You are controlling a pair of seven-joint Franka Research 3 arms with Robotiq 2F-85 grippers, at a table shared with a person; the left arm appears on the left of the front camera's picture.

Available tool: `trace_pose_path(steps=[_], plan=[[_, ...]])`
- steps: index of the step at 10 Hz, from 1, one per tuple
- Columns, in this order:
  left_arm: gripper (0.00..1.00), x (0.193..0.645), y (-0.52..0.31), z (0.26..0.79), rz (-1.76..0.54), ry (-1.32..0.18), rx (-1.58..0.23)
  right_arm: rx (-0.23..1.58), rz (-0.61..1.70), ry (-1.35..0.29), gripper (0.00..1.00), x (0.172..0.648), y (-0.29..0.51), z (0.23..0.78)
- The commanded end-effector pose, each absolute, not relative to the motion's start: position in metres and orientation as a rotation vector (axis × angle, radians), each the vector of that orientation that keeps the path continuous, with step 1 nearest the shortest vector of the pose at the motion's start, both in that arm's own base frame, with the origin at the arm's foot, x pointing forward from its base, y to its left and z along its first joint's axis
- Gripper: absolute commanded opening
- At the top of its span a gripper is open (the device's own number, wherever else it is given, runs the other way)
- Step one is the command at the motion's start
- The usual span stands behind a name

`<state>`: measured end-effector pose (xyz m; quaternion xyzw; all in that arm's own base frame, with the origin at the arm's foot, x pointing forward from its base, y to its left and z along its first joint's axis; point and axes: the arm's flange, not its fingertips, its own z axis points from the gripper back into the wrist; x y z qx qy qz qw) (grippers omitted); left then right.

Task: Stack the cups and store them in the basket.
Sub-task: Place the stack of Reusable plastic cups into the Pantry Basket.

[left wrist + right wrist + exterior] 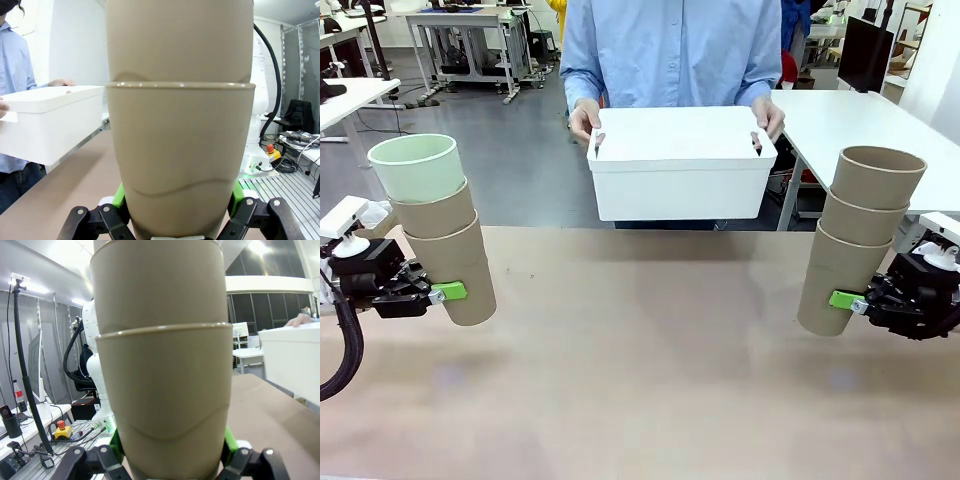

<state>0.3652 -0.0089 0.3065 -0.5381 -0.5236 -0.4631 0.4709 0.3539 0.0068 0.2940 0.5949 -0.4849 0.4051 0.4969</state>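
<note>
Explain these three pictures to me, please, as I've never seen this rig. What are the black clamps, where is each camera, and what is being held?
This is a two-armed robot at a table, with a person standing opposite. The wide picture comes from a fixed camera between the arms, looking across the table. The other two come from a camera on each wrist, looking along the fingers, so the held cups loom large there.

Each arm ends in a black pincer with green pads. The left pincer is shut on the left stack, which is two tan cups with a mint green cup on top. The right pincer is shut on the right stack of three tan cups. Both stacks lean slightly and seem lifted off the table.

The person holds the white basket at the far edge.
</note>
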Motion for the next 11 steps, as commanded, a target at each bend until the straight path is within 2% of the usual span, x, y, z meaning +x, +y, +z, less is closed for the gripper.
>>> trace_pose_path(steps=[1,11], plan=[[0.86,0.3637,-0.008,0.3111,-1.137,-1.295,-1.32,1.442,0.988,-1.177,0.86,0.3546,0.0087,0.2973],[0.86,0.3637,-0.008,0.3111,-1.137,-1.295,-1.32,1.442,0.988,-1.177,0.86,0.3546,0.0087,0.2973]])
